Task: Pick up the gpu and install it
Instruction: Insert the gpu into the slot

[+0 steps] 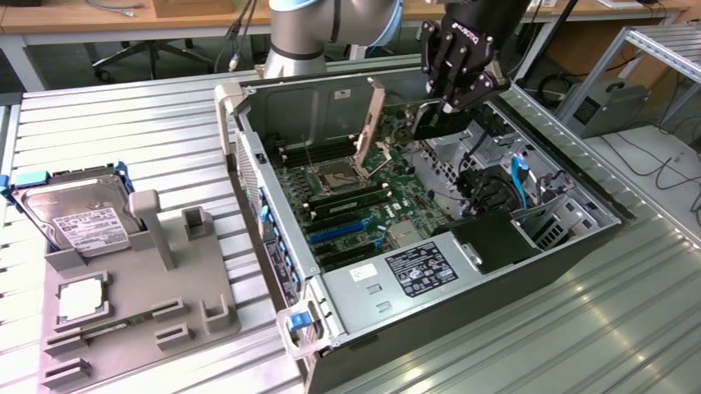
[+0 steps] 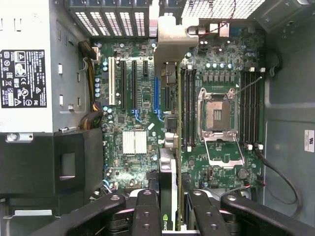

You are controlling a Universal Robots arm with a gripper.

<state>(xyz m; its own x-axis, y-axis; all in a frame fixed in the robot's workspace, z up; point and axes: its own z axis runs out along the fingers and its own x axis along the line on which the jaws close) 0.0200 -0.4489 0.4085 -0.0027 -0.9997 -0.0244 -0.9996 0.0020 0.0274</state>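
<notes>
Over the open computer case (image 1: 254, 168), which lies on its side on the slatted metal desk (image 1: 131, 123), my hand (image 1: 449, 103) hangs from the arm with its fingers clamped on the gpu (image 1: 438, 123). I hold the card on edge, its black face upright and its silver bracket end (image 1: 373, 115) pointing towards the back wall of the case. It sits above the motherboard (image 1: 350, 201), clear of the slots and not seated in any of them.

From my wrist, the gpu (image 2: 167, 172) runs as a thin strip out from between my fingers (image 2: 147, 211), with the hand (image 2: 172, 206) gripping its near end and the bracket (image 2: 172, 42) at the far end. Under it lies the motherboard (image 2: 133, 98). The card lines up between the blue slot (image 2: 156, 96) on one side and the memory slots beside the open processor socket (image 2: 216, 113) on the other. A small silver heatsink (image 2: 134, 142) sits near the blue slot, and the power supply (image 2: 24, 73) with its white label fills one corner of the case.

On the exterior view's left, well apart from the case, a grey holder (image 1: 186, 312) stands on the desk with a hard drive (image 1: 82, 217) propped in it.
</notes>
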